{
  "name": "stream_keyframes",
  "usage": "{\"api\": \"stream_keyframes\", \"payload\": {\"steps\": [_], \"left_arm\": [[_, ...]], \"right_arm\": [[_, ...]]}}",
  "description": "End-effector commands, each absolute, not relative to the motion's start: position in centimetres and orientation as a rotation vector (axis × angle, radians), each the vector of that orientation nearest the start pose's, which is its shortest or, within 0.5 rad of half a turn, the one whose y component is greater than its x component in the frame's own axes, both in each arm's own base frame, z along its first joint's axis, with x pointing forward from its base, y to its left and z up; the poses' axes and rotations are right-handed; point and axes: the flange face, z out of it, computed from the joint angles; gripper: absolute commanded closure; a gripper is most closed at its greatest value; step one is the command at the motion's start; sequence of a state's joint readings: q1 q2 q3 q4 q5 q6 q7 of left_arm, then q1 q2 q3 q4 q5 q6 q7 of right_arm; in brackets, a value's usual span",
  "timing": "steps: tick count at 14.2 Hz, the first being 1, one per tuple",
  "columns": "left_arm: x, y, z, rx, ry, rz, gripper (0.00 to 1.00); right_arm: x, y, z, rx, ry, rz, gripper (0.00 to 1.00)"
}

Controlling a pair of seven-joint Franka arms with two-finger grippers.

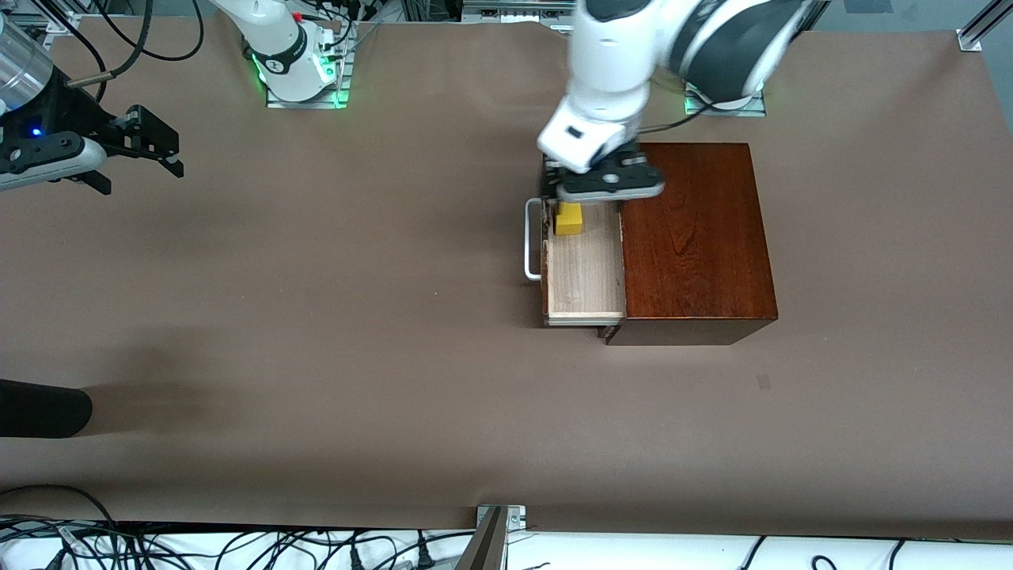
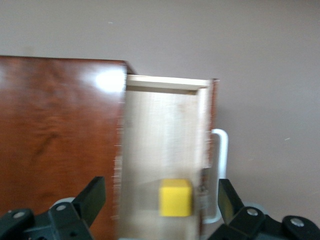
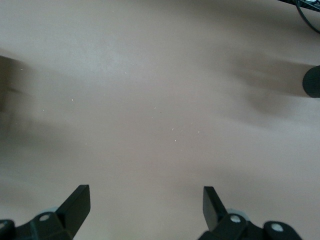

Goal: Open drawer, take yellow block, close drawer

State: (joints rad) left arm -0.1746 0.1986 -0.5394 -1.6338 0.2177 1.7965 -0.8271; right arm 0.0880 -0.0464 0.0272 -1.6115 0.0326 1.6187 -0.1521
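Note:
The drawer (image 1: 586, 277) (image 2: 160, 135) of the mahogany box (image 1: 696, 237) (image 2: 60, 140) is pulled out toward the right arm's end of the table, white handle (image 1: 532, 237) (image 2: 220, 150) leading. The yellow block (image 1: 568, 219) (image 2: 175, 198) sits in its pale tray, at the end farther from the front camera. My left gripper (image 1: 586, 202) (image 2: 161, 192) hovers open over that end, with the block below the gap between its fingers (image 2: 92, 195) and untouched. My right gripper (image 1: 142, 170) (image 3: 145, 194) waits open over bare table at the right arm's end.
A dark rounded object (image 1: 39, 408) (image 3: 312, 82) pokes in at the table's edge at the right arm's end, nearer the front camera. Cables and a metal bracket (image 1: 495, 530) line the near edge. Brown table (image 1: 316, 317) spreads around the box.

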Motion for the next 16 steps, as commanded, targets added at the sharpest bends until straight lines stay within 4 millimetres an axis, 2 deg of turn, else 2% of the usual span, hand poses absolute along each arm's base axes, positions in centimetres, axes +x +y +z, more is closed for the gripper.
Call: {"api": "stream_keyframes", "payload": {"steps": [1,3,5,7,8,12,13,16], "left_arm": [[49.8,-33.4,53.5,-3.024,-0.014,-0.044,0.00],[51.2,-28.9,55.3,-3.056,0.015,0.003,0.00],[52.6,-24.2,57.0,-3.089,0.131,0.021,0.00],[53.7,-19.0,57.9,-3.099,0.255,0.057,0.00],[54.4,-16.3,58.0,-3.111,0.295,0.072,0.00],[55.7,-6.3,58.7,-3.132,0.397,0.108,0.00],[55.9,-4.0,58.8,-3.135,0.403,0.107,0.00],[55.9,-2.5,58.6,-3.118,0.404,0.135,0.00]], "right_arm": [[53.9,8.3,63.9,-3.079,-0.455,-0.110,0.00],[53.8,10.2,63.7,-3.069,-0.509,-0.102,0.00],[53.6,11.9,63.4,-3.054,-0.543,-0.091,0.00],[54.1,15.3,60.5,-3.035,-0.654,0.008,0.00],[54.0,16.8,59.7,-3.023,-0.709,0.034,0.00],[51.4,26.6,57.8,-2.887,-1.143,0.048,0.00],[50.5,29.8,57.1,-2.851,-1.225,0.034,0.00],[48.0,38.3,54.3,-2.758,-1.407,-0.003,0.00]]}}
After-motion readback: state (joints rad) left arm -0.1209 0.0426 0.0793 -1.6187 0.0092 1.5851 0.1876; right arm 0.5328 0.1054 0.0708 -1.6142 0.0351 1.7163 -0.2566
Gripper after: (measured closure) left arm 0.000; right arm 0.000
